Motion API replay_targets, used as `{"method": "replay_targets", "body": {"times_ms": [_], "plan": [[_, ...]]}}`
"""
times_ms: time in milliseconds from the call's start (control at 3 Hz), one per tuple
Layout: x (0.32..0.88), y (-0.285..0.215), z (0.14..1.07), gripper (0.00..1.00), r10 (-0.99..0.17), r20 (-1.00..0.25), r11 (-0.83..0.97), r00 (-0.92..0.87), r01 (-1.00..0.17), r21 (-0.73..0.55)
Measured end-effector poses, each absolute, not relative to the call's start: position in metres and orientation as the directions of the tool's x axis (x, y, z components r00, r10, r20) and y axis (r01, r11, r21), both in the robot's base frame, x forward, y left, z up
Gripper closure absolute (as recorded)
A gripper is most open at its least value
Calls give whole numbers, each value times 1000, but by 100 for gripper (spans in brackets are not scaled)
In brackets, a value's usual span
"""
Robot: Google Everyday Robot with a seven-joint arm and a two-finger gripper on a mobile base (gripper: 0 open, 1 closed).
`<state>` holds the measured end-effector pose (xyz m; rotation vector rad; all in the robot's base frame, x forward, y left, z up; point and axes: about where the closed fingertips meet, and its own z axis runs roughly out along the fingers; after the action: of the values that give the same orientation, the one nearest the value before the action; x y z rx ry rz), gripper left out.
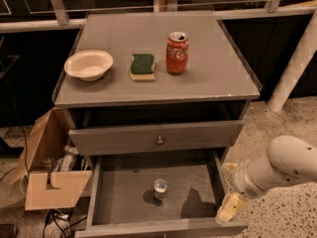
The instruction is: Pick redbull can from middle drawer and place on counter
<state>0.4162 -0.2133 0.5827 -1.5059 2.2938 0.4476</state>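
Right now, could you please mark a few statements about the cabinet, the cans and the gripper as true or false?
1. The redbull can stands upright on the floor of the open middle drawer. True.
2. The gripper is holding the redbull can. False: it is at the drawer's right front corner, apart from the can.
3. A red Coca-Cola can stands on the counter. True.
4. The sponge lies inside the bowl. False: it lies on the counter, between the bowl and the Coca-Cola can.
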Motion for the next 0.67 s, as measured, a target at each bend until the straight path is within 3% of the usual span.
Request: {"method": "replay_targets", "body": {"times_ms": [667], "plan": [[435, -207, 529, 0, -750, -538, 396, -384, -913, 99]]}}
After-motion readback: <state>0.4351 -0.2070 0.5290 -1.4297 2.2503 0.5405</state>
